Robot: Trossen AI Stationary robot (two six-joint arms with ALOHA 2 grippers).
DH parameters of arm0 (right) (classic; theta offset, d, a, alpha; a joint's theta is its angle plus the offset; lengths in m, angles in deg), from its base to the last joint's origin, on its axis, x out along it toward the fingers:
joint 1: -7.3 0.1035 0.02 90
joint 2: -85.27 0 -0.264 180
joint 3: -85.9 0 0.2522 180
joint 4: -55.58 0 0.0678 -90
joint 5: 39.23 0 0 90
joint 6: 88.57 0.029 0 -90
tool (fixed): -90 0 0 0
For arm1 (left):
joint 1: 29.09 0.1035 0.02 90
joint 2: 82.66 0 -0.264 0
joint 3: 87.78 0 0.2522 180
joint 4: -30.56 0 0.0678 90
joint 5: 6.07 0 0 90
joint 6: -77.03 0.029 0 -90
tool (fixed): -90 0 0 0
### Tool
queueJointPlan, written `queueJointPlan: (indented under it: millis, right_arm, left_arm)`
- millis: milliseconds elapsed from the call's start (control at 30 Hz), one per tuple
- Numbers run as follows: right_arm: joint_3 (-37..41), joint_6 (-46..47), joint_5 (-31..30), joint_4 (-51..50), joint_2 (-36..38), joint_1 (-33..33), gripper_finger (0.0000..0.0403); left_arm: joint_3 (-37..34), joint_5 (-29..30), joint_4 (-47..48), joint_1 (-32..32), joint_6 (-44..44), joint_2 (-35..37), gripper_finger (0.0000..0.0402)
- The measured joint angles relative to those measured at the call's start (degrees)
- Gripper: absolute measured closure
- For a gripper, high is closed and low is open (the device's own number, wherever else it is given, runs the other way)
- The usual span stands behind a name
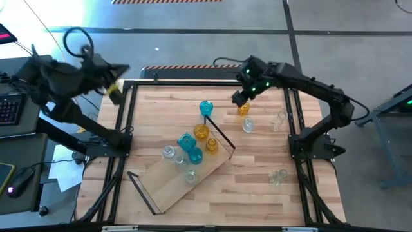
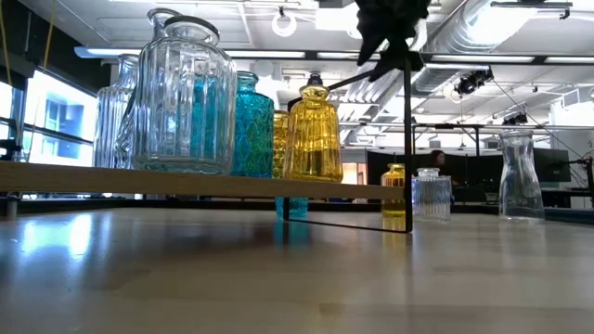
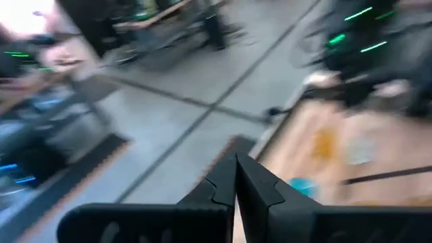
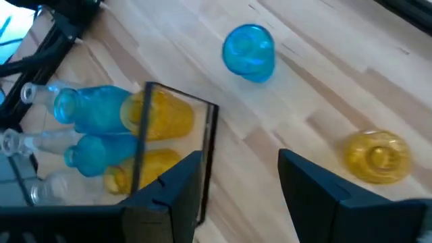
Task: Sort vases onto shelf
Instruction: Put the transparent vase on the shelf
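Note:
The shelf [image 1: 183, 183], a light-wood board with black wire end frames, lies slantwise on the table. Amber, teal and clear vases [image 1: 193, 148] stand on it, seen close in the low view [image 2: 186, 102]. Off the shelf stand a teal vase [image 1: 206, 107], an amber vase [image 1: 243, 109] and three clear vases [image 1: 248, 124], [image 1: 281, 118], [image 1: 278, 175]. My right gripper [image 4: 239, 192] hangs open above the table's far side, between the teal vase [image 4: 248, 52] and the amber vase [image 4: 378, 156], touching neither. My left gripper [image 3: 235, 181] is shut, holds nothing, and is drawn back beyond the table's far left corner.
The shelf's black wire end frame [image 4: 209, 142] stands below and to one side of my right gripper's fingers. A desk with a keyboard [image 1: 9, 109] stands left of the table. Bare tabletop lies near the front edge [image 1: 257, 206].

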Motion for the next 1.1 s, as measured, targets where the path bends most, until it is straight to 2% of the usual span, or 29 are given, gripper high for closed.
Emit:
queueJointPlan:
  millis: [167, 333, 400, 633, 833, 1000, 1100]
  right_arm:
    - [-2.3, 8.3, -7.7, 0.3, 0.0, 8.3, 0.0226]
    - [-5.6, 15.6, -14.3, -1.5, 0.0, 16.0, 0.0226]
    - [-7.5, 18.0, -18.0, -3.0, 0.0, 19.1, 0.0226]
    - [-16.2, 24.7, -32.3, -12.6, 0.0, 26.8, 0.0226]
    - [-25.2, 32.5, -38.7, -30.9, 0.2, 29.5, 0.0226]
    - [-24.3, 30.5, -38.6, -29.9, 3.8, 26.0, 0.0226]
    - [-20.0, 29.6, -38.6, -29.8, 6.3, 22.6, 0.0226]
  left_arm:
    - [-4.7, -0.6, 0.0, 10.2, 5.8, 4.5, 0.0401]
    - [-11.4, -11.6, -0.1, 16.4, 3.9, 8.5, 0.0401]
    - [-16.0, -14.6, 0.0, 18.0, 2.3, 10.5, 0.0401]
    - [-35.8, -16.7, 0.0, 20.8, -6.2, 17.7, 0.0401]
    - [-49.1, -18.8, -1.6, 21.0, -15.4, 24.0, 0.0402]
    - [-56.2, -18.8, -7.2, 21.0, -18.9, 27.6, 0.0401]
    - [-59.4, -18.3, -10.6, 21.0, -18.6, 28.5, 0.0401]
